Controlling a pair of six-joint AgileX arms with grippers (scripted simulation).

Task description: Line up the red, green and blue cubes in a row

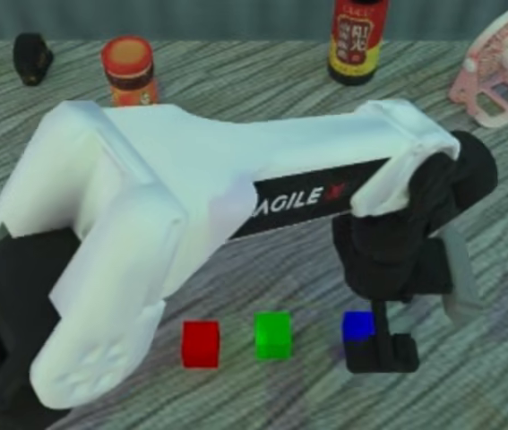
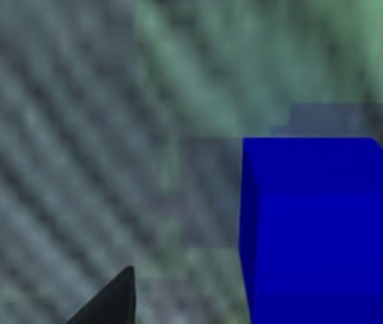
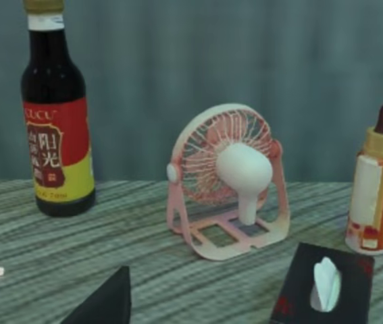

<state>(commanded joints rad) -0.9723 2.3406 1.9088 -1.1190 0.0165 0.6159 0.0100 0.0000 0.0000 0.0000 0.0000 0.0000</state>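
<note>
Left pincer [image 1: 372,339] lowered at the right end of the row, beside the blue cube [image 1: 357,326], which sits just left of its dark fingers and touches or nearly touches them. Whether the jaws are wide, narrow or closed on the cube: cannot tell; the left wrist view shows only one dark fingertip [image 2: 110,304] apart from the blue cube [image 2: 323,229], with desk [image 2: 76,135] between.

Green cube [image 1: 272,334] further left of the pincer, red cube [image 1: 201,344] beyond that, all three resting on the desk [image 1: 469,376] in one near-straight, roughly evenly spaced line. Judged nearly done: blue cube apparently placed last to close the row.

Right pincer not visible from above; its wrist view faces a pink desk fan [image 3: 228,192], a soy sauce bottle [image 3: 56,135] and a tissue box [image 3: 323,283], so likely parked.
</note>
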